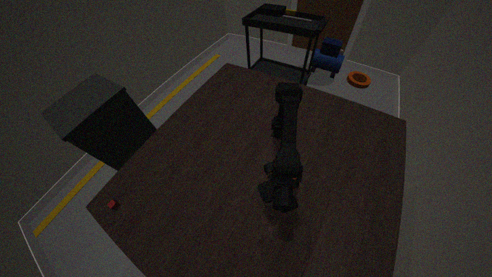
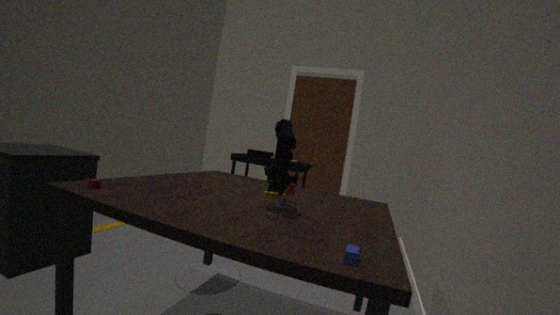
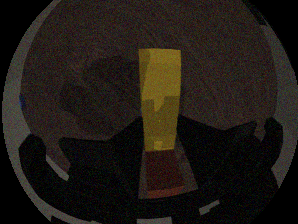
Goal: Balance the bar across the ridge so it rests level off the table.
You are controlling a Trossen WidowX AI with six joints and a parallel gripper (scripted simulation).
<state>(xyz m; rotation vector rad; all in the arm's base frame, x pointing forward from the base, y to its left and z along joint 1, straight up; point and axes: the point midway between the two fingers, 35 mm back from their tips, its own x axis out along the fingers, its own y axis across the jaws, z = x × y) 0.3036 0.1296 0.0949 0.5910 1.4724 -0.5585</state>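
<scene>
The yellow bar (image 3: pixel 162 80) (image 2: pixel 271 193) is held lengthwise between the dark fingers and looks roughly level in the exterior view. My gripper (image 3: pixel 159 119) is shut on it. A dark red piece (image 3: pixel 164 170) shows behind the bar in the wrist view; I cannot tell whether it belongs to the bar. A small blue-grey shape (image 2: pixel 281 202), perhaps the ridge, stands on the table just under the bar. Whether the two touch is too small and dark to tell. In the top view the arm hides the bar and ridge, apart from an orange speck (image 1: pixel 294 178).
A small red cube (image 1: pixel 112 204) (image 2: pixel 94 183) lies near the table's left corner. A blue cube (image 2: pixel 351 254) lies near the right front edge. A dark cabinet (image 1: pixel 110 127) (image 2: pixel 27 201) stands beyond the left edge. A black cart (image 1: pixel 282 22) stands behind the table (image 1: pixel 206 137) (image 2: pixel 217 215).
</scene>
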